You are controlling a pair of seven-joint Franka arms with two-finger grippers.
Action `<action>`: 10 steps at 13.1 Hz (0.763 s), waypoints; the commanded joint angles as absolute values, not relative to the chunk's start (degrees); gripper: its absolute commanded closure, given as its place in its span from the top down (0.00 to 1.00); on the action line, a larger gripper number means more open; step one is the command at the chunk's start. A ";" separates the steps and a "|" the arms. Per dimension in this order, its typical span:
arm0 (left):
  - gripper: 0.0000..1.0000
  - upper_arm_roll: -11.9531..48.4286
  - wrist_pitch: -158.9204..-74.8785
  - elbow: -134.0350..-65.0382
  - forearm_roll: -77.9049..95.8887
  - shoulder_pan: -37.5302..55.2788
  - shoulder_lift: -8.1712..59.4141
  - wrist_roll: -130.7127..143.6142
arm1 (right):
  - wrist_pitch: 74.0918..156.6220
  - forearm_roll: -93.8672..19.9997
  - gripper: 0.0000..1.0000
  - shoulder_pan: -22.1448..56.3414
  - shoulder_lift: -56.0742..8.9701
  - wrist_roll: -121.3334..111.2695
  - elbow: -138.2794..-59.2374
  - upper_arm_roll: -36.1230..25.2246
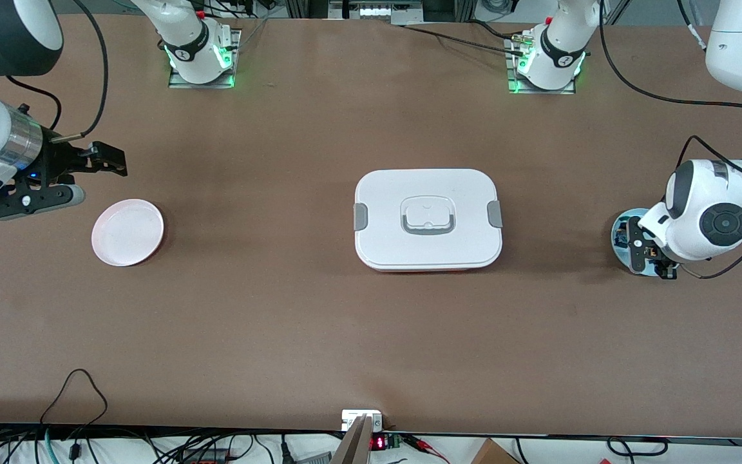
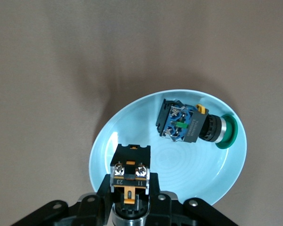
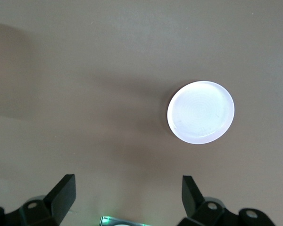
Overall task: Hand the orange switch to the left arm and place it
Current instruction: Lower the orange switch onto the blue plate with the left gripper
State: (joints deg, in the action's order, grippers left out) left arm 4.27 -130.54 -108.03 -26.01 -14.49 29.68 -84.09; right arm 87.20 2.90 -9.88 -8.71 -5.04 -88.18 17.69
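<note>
Covering nearly the whole front view, the matte brown table carries the white box at its middle, with cables and a small red digit display along the edge nearest the front camera. Toward the left arm's end from the box sits a pale blue plate, and the left gripper is down over it, its jaws clamped on the orange switch, whose terminal block reads "23" and "11" beside two screws. On the same plate, apart from the held switch, lies a blue-bodied switch with a green cap (its side lettering is too small to read). Toward the right arm's end from the box rests a pink plate. The right gripper hangs in the air above the bare table beside that plate, its fingers spread wide with nothing between them.
</note>
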 commanded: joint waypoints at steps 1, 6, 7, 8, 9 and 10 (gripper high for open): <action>0.10 4.75 -130.52 -109.34 -27.33 -16.08 28.30 -84.72 | 88.60 2.29 1.00 -10.98 -4.92 -5.27 -91.14 17.58; 0.10 4.83 -131.04 -110.21 -27.42 -18.46 30.41 -84.64 | 88.68 1.32 1.00 -10.03 -3.87 -6.51 -90.53 16.79; 0.10 4.83 -131.04 -110.21 -27.42 -18.46 30.67 -84.64 | 88.68 1.32 1.00 -9.41 -3.78 -6.50 -90.70 16.35; 0.10 4.83 -131.04 -110.21 -27.42 -18.46 30.85 -84.64 | 88.77 1.32 1.00 -8.53 -3.78 -6.42 -90.96 14.96; 0.10 4.83 -131.04 -110.21 -27.42 -18.54 30.94 -84.64 | 88.77 1.23 1.00 -5.48 -3.78 -6.33 -90.97 12.33; 0.12 4.92 -131.13 -110.21 -27.33 -18.81 31.02 -84.55 | 88.86 1.23 1.00 -1.45 -3.78 -5.81 -90.97 7.95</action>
State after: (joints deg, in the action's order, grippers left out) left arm 4.30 -130.57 -109.84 -26.01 -17.89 31.29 -84.22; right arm 87.84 2.16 -7.36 -5.34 -5.92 -89.20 14.20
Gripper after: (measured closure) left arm 0.661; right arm 0.000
